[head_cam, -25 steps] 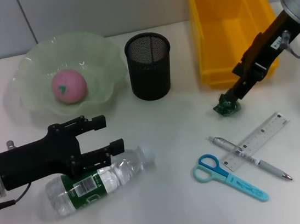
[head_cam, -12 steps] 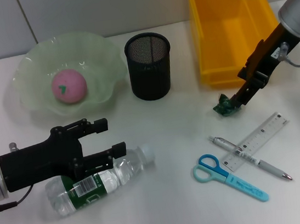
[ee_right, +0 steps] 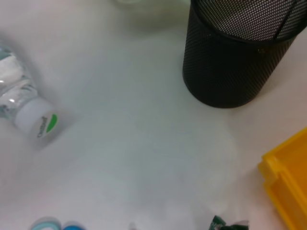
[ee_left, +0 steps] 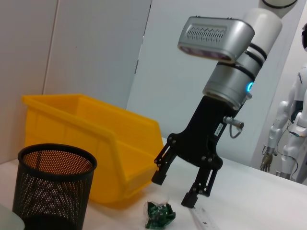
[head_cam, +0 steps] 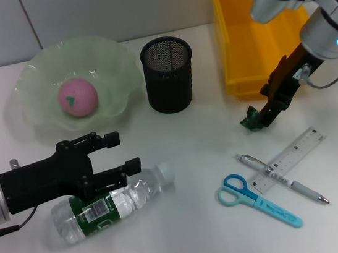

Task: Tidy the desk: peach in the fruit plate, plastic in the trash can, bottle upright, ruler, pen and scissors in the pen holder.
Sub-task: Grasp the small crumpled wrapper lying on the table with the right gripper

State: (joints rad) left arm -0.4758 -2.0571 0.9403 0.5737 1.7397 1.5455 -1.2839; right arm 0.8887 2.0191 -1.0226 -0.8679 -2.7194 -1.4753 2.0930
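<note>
Two grippers are at work over the white desk (head_cam: 189, 236). The right gripper (ee_left: 175, 188) hangs with its fingers apart just above the crumpled green plastic (head_cam: 253, 120), which lies on the desk just in front of the yellow trash can (head_cam: 237, 49); in the left wrist view the scrap (ee_left: 159, 214) sits below and between the fingertips, untouched. The scrap looks light, soft and springy (it should crush and give rather than resist), so a pinch across its bunched middle seems the surest hold. The left gripper (head_cam: 122, 152), fingers spread, hovers over the water bottle (head_cam: 107, 203), which lies on its side near the front edge; its smooth round body may roll, so the labelled waist is the likely place to grasp. The peach (head_cam: 78, 96) already rests in the pale green fruit plate (head_cam: 31, 76). Ruler (head_cam: 288, 159), pen (head_cam: 282, 178) and scissors (head_cam: 256, 200) lie together, outside the black mesh pen holder (head_cam: 169, 76).

Compared with a second ago, the right arm's wrist has swung inward above the trash can while its fingertips stayed by the plastic; the left gripper has barely shifted.
</note>
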